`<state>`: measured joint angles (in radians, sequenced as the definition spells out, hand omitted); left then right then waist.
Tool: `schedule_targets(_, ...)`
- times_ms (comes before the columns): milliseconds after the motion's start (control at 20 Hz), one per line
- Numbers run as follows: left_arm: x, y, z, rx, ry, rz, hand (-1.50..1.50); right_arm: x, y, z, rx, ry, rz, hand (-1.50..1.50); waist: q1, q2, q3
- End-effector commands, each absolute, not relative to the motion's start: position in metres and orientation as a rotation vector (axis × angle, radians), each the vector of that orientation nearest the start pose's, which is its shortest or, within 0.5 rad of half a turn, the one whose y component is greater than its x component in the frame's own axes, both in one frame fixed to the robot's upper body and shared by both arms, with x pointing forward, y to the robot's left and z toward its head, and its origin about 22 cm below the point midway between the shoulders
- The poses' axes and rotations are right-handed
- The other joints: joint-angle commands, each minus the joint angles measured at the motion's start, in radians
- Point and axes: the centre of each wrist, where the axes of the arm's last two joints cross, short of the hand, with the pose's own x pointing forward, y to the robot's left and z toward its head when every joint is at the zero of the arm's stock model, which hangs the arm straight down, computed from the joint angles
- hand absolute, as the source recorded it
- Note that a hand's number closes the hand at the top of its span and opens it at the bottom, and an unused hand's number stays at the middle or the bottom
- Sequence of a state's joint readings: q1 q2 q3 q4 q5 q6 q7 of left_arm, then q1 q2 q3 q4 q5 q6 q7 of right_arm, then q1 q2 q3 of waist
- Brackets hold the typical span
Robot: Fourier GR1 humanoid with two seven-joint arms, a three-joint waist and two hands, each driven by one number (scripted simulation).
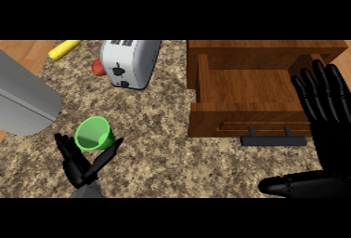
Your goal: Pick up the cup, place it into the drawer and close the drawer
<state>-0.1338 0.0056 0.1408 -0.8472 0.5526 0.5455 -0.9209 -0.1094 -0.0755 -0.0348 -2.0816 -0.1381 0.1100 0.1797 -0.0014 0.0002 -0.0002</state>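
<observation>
The tabletop (171, 153) is speckled brown-and-cream stone. Lying on it are a white toaster (129, 62) near the far edge, with a small red thing (99, 69) just beside its left side and a yellow corn cob (64, 49) further left. A wooden drawer unit (247, 123) sits at the right, its drawer pulled open, black handle (273, 141) facing forward.
</observation>
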Motion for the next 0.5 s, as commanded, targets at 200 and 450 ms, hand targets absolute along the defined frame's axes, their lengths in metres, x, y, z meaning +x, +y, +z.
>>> schedule_targets(200, 0.251, 0.251, -0.143, 0.625, -1.676, 0.734, -1.50, 0.221, -0.236, 0.159, 0.162, -2.011, 0.132, -1.50, -0.003, 0.001, 0.000)
schedule_targets(450, 0.250, 0.259, -0.146, 0.570, -1.670, 0.766, -1.50, 0.216, -0.229, 0.140, 0.178, -2.007, 0.129, -1.50, -0.003, 0.001, 0.000)
